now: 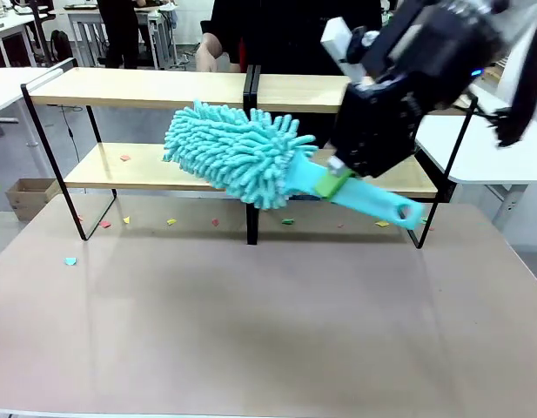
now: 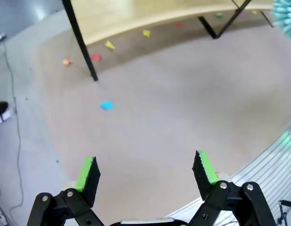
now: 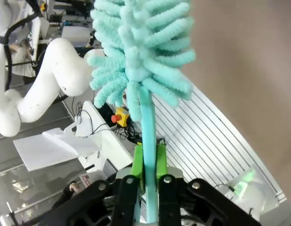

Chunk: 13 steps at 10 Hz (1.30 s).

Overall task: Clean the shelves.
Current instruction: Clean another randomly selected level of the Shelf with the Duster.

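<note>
Right gripper [image 3: 147,157]: I have it clamped tight on the handle of the teal duster [image 1: 238,155], a green pad on each side, between the fluffy head and the loop end.
Left gripper [image 2: 146,172]: my jaws stand wide apart with nothing in them, above the left part of the table [image 1: 251,331], short of the rack's legs.
Shelves [image 1: 146,87]: they stand along the table's far edge and span most of its width. The duster head hangs in front of the lower board, near the middle post.
Debris: one orange-red paper scrap lies on the lower board, and more lie on the table under it.
Risk, frame: a sweep could catch the head on the black middle post and twist the handle in my pads.
Risk, grip: the long head levers on a thin handle, so pressing hard could make it slip.
Risk, scatter: a fast stroke would likely flick the scrap off the board onto the table or the floor.
Risk, person: a hand [image 1: 207,54] rests behind the top board, so a high swing could reach it.
Hidden: my right arm covers the shelves' right end.
Unclear: I cannot tell whether the head touches the lower board.
</note>
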### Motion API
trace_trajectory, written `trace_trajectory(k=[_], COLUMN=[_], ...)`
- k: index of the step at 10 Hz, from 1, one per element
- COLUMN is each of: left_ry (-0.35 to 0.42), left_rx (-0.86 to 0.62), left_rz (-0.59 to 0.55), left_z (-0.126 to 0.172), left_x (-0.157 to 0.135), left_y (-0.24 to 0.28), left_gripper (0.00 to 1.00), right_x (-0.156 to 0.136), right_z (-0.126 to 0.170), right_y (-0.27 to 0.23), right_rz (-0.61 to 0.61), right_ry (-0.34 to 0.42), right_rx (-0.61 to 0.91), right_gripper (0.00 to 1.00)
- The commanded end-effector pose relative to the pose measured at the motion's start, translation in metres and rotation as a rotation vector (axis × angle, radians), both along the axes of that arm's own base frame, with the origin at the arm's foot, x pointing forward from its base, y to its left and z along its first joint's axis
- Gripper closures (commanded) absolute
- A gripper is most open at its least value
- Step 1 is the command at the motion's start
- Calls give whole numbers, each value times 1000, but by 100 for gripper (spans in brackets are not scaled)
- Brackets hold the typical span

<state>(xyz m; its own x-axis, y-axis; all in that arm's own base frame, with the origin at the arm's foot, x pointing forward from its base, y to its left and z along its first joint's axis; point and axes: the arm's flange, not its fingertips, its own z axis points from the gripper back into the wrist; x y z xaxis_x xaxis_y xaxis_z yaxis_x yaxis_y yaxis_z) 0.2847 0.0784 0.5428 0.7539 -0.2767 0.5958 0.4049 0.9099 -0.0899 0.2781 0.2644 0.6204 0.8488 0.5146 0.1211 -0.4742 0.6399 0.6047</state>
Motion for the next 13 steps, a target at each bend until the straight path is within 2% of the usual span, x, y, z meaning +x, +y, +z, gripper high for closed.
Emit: trace_trajectory(k=[1, 4, 7, 8, 10, 11, 13], left_ry=[-111, -199, -279, -279, -212, -248, -248], left_rx=[-27, -146, -186, -174, -146, -175, -175], left_rz=[-20, -71, -84, -74, -60, -59, -59], left_z=[-5, -6, 1, 1, -5, 25, 25], left_x=[-6, -5, -6, -5, 0, 6, 6], left_y=[9, 11, 6, 6, 0, 12, 12], left_gripper=[0, 0, 0, 0, 0, 0, 0], right_x=[13, 20, 22, 22, 16, 22, 20], right_z=[1, -12, -13, -14, -11, -20, -19], right_y=[25, 33, 30, 30, 23, 27, 27], right_rz=[-17, -41, -40, -37, -13, -34, -25], right_ry=[25, 81, 91, 89, 94, 92, 94], right_rx=[-12, -57, -43, -39, -57, -42, -47], right_gripper=[88, 88, 88, 88, 88, 88, 88])
